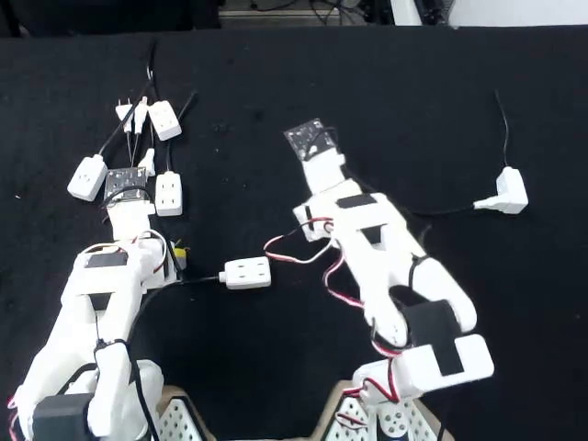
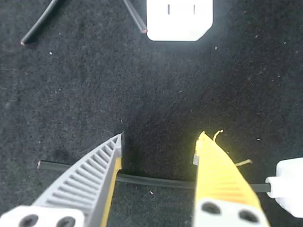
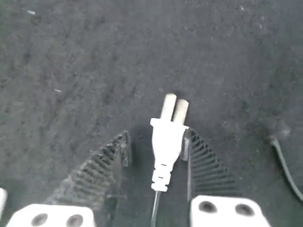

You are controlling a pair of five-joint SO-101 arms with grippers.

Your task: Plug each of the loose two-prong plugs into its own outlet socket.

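High view: I see my two white arms over the black cloth table (image 1: 432,110). My left gripper (image 1: 129,182) is low over the cloth in a small crowd of things on the far left. A white square outlet socket (image 1: 87,177) lies just beside it on one side, and a white oblong outlet socket (image 1: 168,193) on the other. A bit farther back lie two small white two-prong plugs (image 1: 132,114) and one more white socket block (image 1: 164,119). Nearer the arm bases lies a white flat outlet socket (image 1: 248,273) on a black lead.

My right gripper (image 1: 312,140) is near the middle of the table. Far off to the right, well apart from both arms, lies a white outlet socket (image 1: 508,193) on a thin black wire, with a white plug already in it.

In the left wrist view, the left gripper (image 2: 158,137) has its jaws wide open. The grey finger (image 2: 92,177) and the yellow finger (image 2: 220,175) stand on each side of a thin black cord (image 2: 156,180) that runs across between them. They hold nothing.

In the right wrist view, a white two-prong plug (image 3: 166,142) lies between the open jaws of the right gripper (image 3: 157,134). Its two metal prongs (image 3: 173,108) point away from the wrist. It touches one ribbed finger (image 3: 201,161), and a gap shows at the other, so it is not pinched.
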